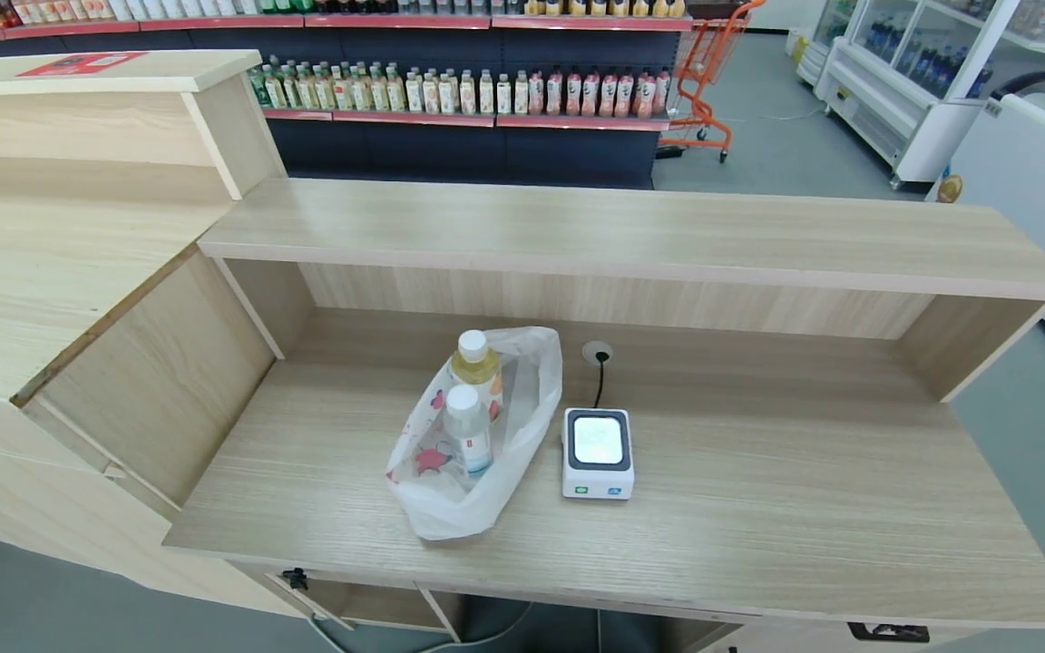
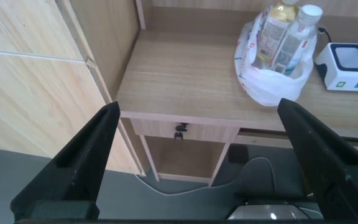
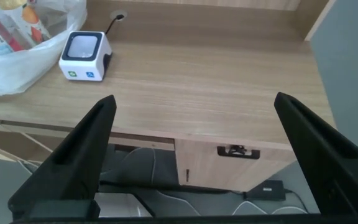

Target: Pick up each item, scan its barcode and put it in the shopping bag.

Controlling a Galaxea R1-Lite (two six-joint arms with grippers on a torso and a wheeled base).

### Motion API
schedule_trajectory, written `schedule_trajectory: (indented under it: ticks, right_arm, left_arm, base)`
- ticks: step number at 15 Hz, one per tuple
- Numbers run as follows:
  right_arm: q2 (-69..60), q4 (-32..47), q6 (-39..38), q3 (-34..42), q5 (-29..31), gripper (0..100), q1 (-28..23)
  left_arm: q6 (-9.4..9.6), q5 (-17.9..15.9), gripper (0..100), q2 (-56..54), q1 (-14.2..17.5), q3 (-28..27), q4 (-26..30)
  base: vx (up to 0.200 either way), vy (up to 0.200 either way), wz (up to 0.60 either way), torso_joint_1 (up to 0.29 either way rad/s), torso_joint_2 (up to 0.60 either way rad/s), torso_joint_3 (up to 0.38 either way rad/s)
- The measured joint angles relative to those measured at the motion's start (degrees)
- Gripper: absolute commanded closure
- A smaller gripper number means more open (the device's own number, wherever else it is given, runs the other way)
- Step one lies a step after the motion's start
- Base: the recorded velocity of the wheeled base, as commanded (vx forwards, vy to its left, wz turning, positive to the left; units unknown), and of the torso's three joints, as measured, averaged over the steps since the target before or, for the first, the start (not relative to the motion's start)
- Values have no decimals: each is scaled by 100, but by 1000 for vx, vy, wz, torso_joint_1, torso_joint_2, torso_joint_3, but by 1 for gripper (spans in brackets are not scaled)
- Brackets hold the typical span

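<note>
A white plastic shopping bag [image 1: 436, 494] stands open on the wooden counter [image 1: 758, 508]. Two bottles stand upright inside it: one with yellowish drink [image 1: 477, 367] and a clear one with a white cap [image 1: 468, 435]. Just to the bag's right sits the white barcode scanner [image 1: 597, 452], its cable running to a hole in the counter. My left gripper [image 2: 197, 107] hangs open, high and in front of the counter's near edge, apart from the bag [image 2: 269, 81]. My right gripper [image 3: 194, 98] is open too, short of the counter's front, with the scanner [image 3: 84, 56] farther off.
A raised ledge [image 1: 631, 236] runs along the counter's back and a tall cabinet side [image 1: 151, 381] closes its left. The counter to the scanner's right is bare wood. Locked drawers [image 3: 235, 151] sit under the front edge. Shop shelves [image 1: 459, 91] and freezers [image 1: 922, 73] stand behind.
</note>
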State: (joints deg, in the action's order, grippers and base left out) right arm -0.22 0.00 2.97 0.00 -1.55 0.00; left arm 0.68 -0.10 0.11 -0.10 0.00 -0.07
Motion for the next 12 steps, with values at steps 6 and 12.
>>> schedule_trajectory:
  ticks: [6, 12]
  right_arm:
    - [1, 0, 20, 0, 0, 0, 0]
    - [4, 0, 17, 0, 0, 0, 0]
  left_arm:
    - [-22, 7, 0, 0, 0, 0, 0]
    - [-22, 10, 0, 0, 2, 0, 2]
  base:
    - [0, -133, 0, -1, 1, 1]
    - [133, 0, 0, 0, -1, 1]
